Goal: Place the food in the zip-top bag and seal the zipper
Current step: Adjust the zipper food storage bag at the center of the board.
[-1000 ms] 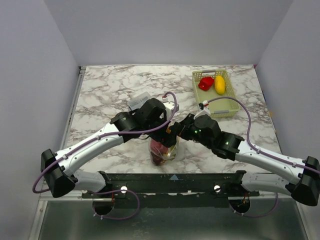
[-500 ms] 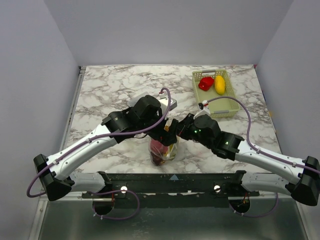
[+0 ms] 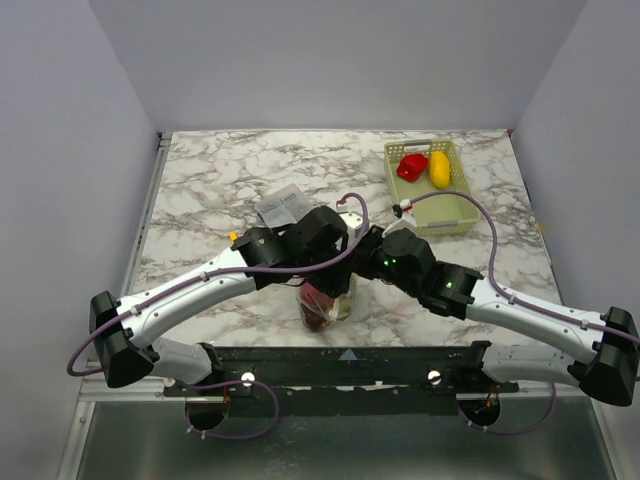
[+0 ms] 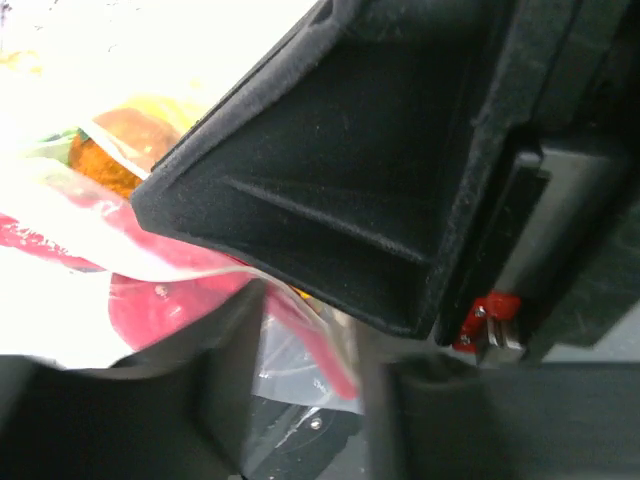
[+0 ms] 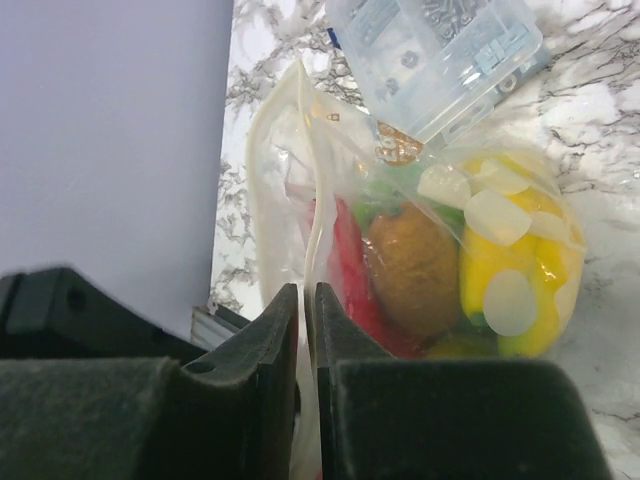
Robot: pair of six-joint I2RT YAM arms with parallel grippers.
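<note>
flat packet, print illegible, zip-top bag

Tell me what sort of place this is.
Probably a robot test bench: two arms bolted at a marble-patterned table boxed in by bare walls, with toy food in a zip-top bag and a mesh basket.

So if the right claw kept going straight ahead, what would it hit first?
The right gripper pinches the clear bag by its edge; going on, it would probably press the red food inside.
</note>
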